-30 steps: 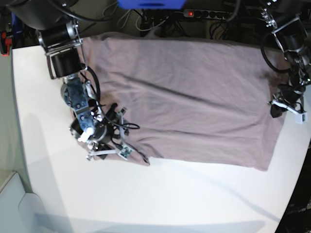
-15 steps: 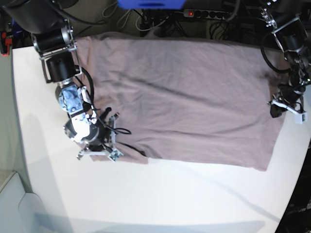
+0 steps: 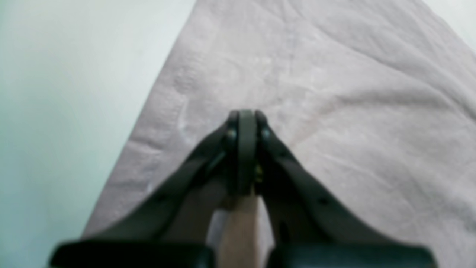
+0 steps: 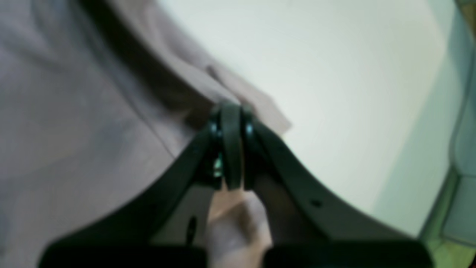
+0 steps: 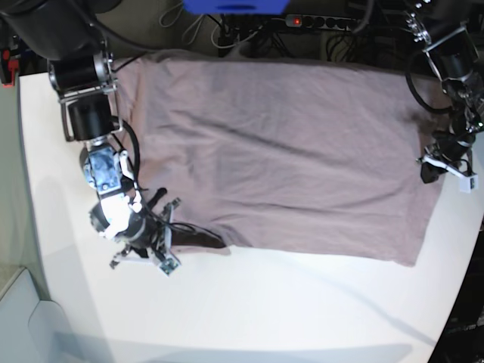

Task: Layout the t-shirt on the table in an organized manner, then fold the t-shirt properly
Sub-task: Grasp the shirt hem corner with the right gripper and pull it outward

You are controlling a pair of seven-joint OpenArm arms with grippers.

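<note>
The mauve t-shirt [image 5: 280, 151] lies spread flat over the back half of the white table [image 5: 265, 302]. My right gripper [image 5: 219, 242] is at the shirt's near left corner. In the right wrist view that gripper [image 4: 230, 111] is shut, its tips pinching the t-shirt's [image 4: 93, 111] edge where a small flap sticks out onto the table [image 4: 334, 74]. My left gripper [image 5: 425, 171] sits at the shirt's right edge. In the left wrist view it [image 3: 243, 115] is shut on the t-shirt [image 3: 353, 93], with creases running from its tips and bare table [image 3: 74, 93] to the left.
A power strip [image 5: 318, 21] with a red light, cables and a blue object [image 5: 234, 6] lie behind the table's far edge. A pale bin [image 5: 23, 318] stands off the near left corner. The table's rounded right edge runs close to the left arm [image 5: 454, 68].
The right gripper has gone from open to shut at the shirt's near left corner, while its arm swung back to the left and nearer. The left arm and the shirt's right side have not moved.
</note>
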